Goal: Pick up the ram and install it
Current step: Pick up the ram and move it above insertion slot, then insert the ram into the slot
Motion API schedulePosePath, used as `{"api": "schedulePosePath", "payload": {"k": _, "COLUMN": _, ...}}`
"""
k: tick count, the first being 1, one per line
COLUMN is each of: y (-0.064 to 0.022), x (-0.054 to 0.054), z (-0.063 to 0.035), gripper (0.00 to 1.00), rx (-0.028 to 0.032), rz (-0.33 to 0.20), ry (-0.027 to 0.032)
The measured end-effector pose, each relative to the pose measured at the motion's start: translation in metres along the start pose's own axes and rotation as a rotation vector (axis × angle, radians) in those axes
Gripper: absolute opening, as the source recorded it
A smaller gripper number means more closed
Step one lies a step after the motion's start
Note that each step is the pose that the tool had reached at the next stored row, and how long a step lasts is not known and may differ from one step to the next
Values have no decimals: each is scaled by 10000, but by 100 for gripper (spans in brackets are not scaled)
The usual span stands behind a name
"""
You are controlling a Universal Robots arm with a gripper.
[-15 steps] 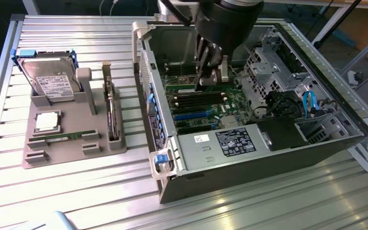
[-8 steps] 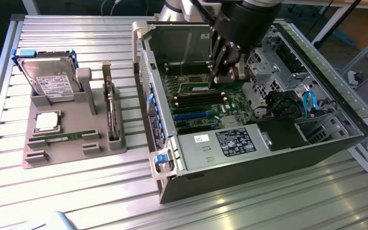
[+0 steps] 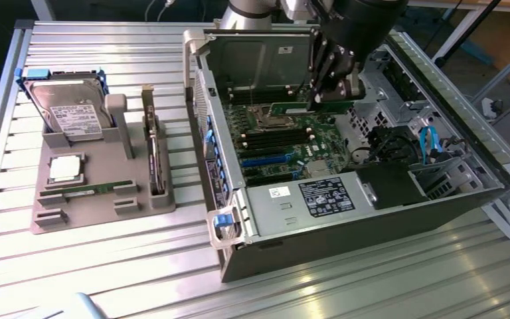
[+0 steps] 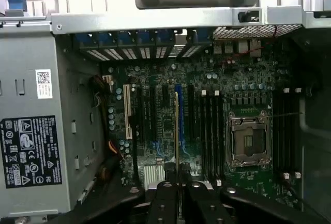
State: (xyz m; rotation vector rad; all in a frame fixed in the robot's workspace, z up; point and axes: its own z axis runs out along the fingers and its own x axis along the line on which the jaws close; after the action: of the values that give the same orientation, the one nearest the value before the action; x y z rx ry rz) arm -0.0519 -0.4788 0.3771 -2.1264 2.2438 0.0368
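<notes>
The gripper pinches the ram across its flat faces, holding it over the motherboard inside the open case (light and stiff, I judge, but fragile, so best gripped along bare edges, not chips).

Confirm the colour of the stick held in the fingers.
Green. The ram shows best in the exterior view, with its flat side toward the camera.

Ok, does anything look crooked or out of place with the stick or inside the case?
Nothing stands out. The gripper is shut on the ram, which it holds straight above the motherboard, parallel to its slots. The processor socket is empty but looks undamaged.
</notes>
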Motion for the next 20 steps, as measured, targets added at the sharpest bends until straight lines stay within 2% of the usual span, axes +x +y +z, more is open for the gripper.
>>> {"api": "schedulePosePath", "payload": {"k": 6, "y": -192, "x": -182, "z": 47, "gripper": 13, "rx": 0, "rz": 0, "ry": -1}}
{"api": "schedulePosePath", "payload": {"k": 9, "y": -252, "x": -301, "z": 67, "gripper": 13, "rx": 0, "rz": 1, "ry": 1}}
{"api": "schedulePosePath", "payload": {"k": 20, "y": -260, "x": -320, "z": 69, "gripper": 13, "rx": 0, "rz": 1, "ry": 0}}
